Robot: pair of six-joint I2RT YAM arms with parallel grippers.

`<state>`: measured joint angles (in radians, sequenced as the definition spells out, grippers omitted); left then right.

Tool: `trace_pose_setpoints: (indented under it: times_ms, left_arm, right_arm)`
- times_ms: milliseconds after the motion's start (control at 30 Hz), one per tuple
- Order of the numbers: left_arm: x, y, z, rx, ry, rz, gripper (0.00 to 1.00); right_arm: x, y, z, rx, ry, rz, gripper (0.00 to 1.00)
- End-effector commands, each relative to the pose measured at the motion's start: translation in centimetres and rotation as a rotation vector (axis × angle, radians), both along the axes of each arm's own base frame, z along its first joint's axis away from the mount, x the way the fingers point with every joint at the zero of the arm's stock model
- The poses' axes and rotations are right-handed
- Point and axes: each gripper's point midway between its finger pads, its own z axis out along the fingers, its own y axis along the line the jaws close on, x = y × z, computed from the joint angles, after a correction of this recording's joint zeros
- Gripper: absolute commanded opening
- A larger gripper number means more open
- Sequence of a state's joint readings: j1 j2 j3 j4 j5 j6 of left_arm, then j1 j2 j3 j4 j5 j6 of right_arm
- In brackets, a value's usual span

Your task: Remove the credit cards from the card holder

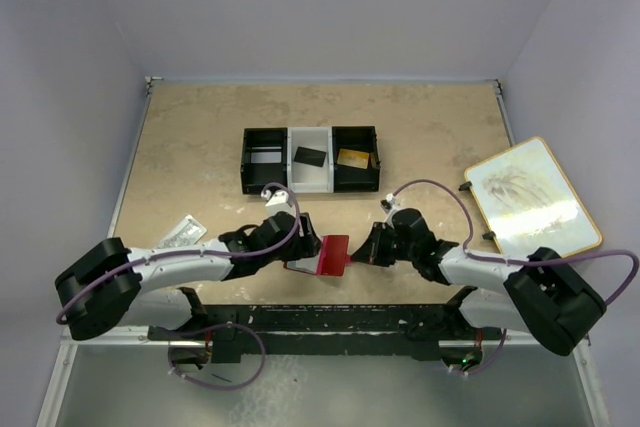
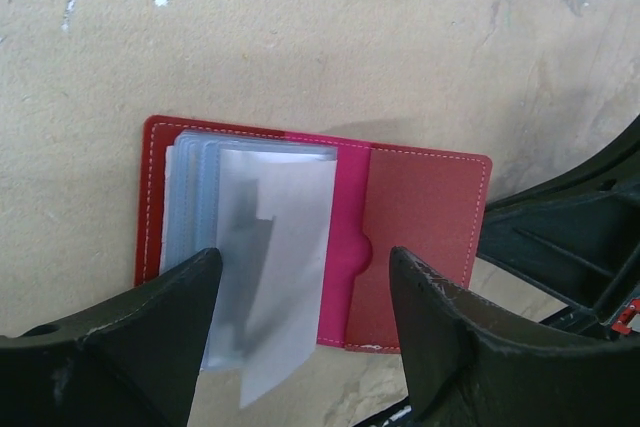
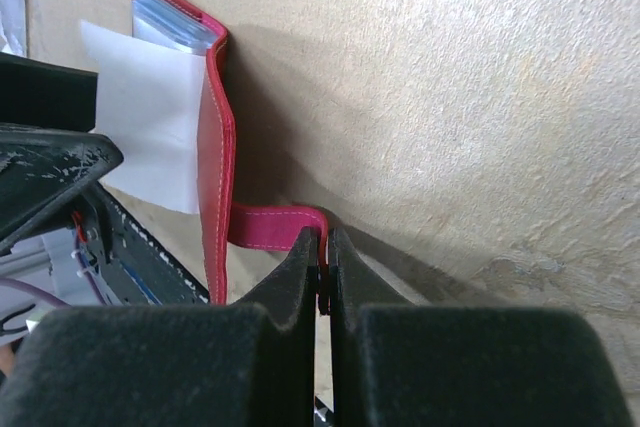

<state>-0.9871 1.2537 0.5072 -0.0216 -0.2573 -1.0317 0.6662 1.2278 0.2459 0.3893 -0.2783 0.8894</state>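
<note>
**Surroundings:** A clear packet is noted just beyond the left arm. A wood-framed board is lodged at the right table edge. A three-compartment tray is set beyond both grippers, apart from them.

**Position and room:** The card holder is laid open on the table, between the two grippers and near the front edge. Bare tabletop is seen on its far side.

**Grippers:**
- The right gripper is clamped onto the holder's right edge.
- The left gripper is spread wide over the sleeves, with nothing held.

**Contents:**
- **Holder:** clear sleeves are stacked in its left half. One white card is seen protruding past its edge toward the left gripper.
- **Tray:** a pale card lies in the left compartment, a black card in the middle and a gold card in the right.
</note>
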Motion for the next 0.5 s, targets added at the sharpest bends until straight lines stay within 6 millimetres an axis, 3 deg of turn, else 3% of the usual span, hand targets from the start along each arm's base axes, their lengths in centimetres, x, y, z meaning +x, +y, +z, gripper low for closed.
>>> trace_pose_setpoints:
  times_ms: [0,233,467]
  left_arm:
    - [-0.5,-1.4,0.3,-0.068,-0.007,-0.054,0.65]
    - [-1.0,-2.6,2.3,-0.164,-0.031,-0.101,0.64]
    - [-1.8,-5.4,3.9,-0.313,-0.02,-0.187,0.63]
  right_arm:
    - [0.8,-0.3,0.7,0.01,-0.053,-0.035,0.0]
    - [0.6,-0.4,0.1,0.015,-0.025,-0.055,0.02]
    - [1.1,-0.4,0.4,-0.007,-0.033,-0.057,0.18]
